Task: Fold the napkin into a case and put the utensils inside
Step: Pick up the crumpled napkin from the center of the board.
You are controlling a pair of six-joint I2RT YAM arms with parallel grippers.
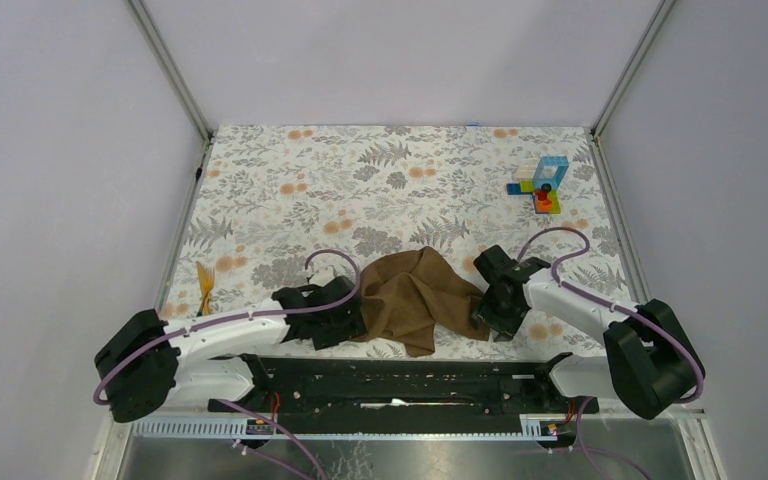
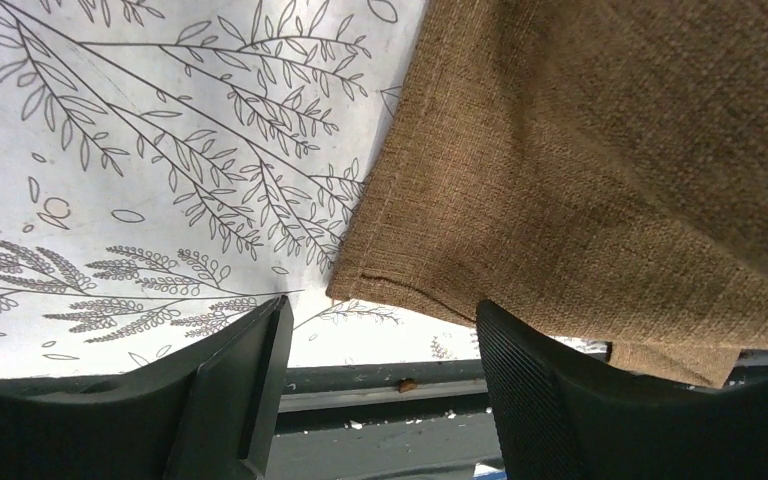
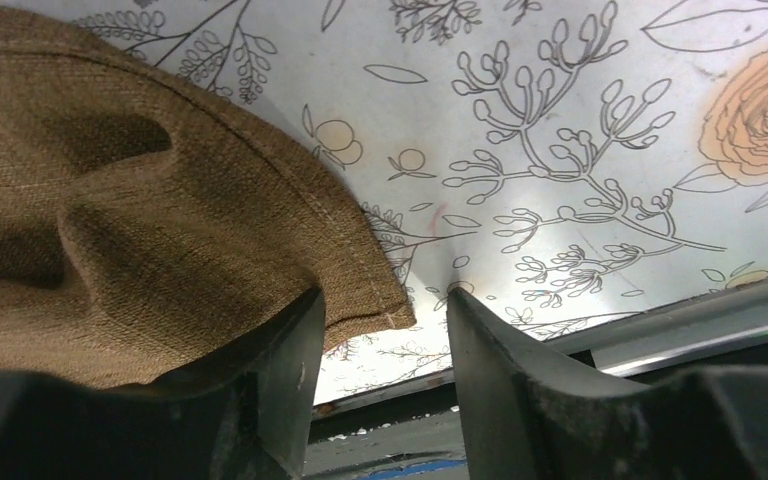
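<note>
Matt, coarse-woven napkin [image 2: 580, 180], perhaps linen

Nothing legible shows in any view — no text, label, brand, number or sign on the floral table covering [image 1: 400, 170], the napkin [image 1: 415, 295], or the toy blocks [image 1: 544, 185] at upper right.
</note>
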